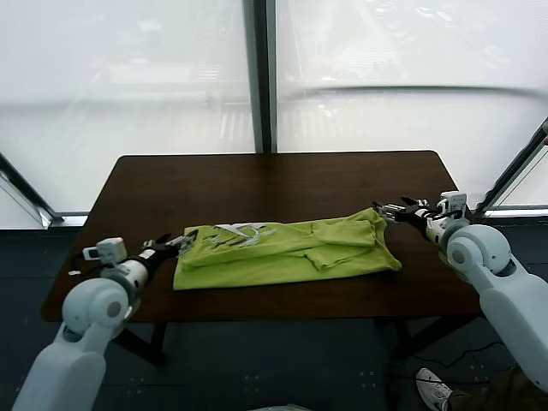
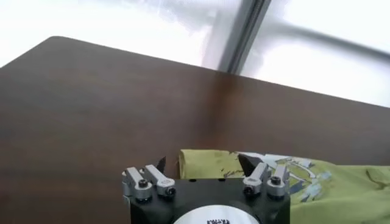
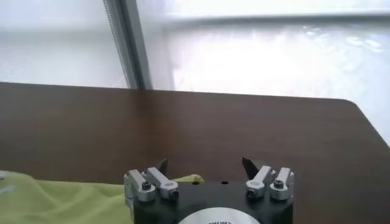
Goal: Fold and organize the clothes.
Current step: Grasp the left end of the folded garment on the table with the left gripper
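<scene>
Looking down from the head, a lime-green T-shirt lies folded into a long band across the middle of a dark brown table, its white printed graphic facing up near the robot's left end. The left gripper sits at that end of the shirt, fingers spread wide and holding nothing. The right gripper is at the opposite end, just beside the bunched fabric there, also spread wide and empty.

From the left wrist, the left gripper stands wide apart, with the T-shirt edge and its graphic just past the fingertips.

From the right wrist, the right gripper is equally wide, with a strip of T-shirt beside it on the table and a window frame behind.
</scene>
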Controlling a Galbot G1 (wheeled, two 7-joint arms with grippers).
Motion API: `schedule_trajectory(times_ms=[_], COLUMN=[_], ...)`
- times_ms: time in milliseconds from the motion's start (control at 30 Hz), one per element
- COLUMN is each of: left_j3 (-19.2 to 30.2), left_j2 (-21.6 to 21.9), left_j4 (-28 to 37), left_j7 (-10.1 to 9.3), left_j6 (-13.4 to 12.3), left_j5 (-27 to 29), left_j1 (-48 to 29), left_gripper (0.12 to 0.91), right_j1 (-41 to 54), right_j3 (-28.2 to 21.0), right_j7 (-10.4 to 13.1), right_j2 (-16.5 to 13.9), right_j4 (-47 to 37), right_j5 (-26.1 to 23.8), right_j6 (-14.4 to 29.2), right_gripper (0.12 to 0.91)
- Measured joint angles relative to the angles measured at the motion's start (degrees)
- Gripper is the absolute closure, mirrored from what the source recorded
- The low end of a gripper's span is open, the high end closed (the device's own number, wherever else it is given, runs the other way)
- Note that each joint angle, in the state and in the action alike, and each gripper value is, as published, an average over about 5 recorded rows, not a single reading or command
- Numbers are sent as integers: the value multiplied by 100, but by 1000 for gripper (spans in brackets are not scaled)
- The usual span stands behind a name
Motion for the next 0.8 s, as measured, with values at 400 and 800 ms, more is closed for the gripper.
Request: schedule_trajectory(times_ms=[400, 800], left_j3=[164, 164], left_j2=[-56, -77], left_j4=[372, 374], left_j7=[30, 29], left_j6=[53, 30], left_j5=[4, 18], left_j1=[-149, -106], left_gripper=[179, 731], right_j1=[172, 129], right_j3=[-172, -157], right_j7=[-14, -13], right_j2=[555, 568], right_j4=[-404, -392], right_j5=[-172, -166], right_j6=[-20, -32], right_gripper=[191, 840])
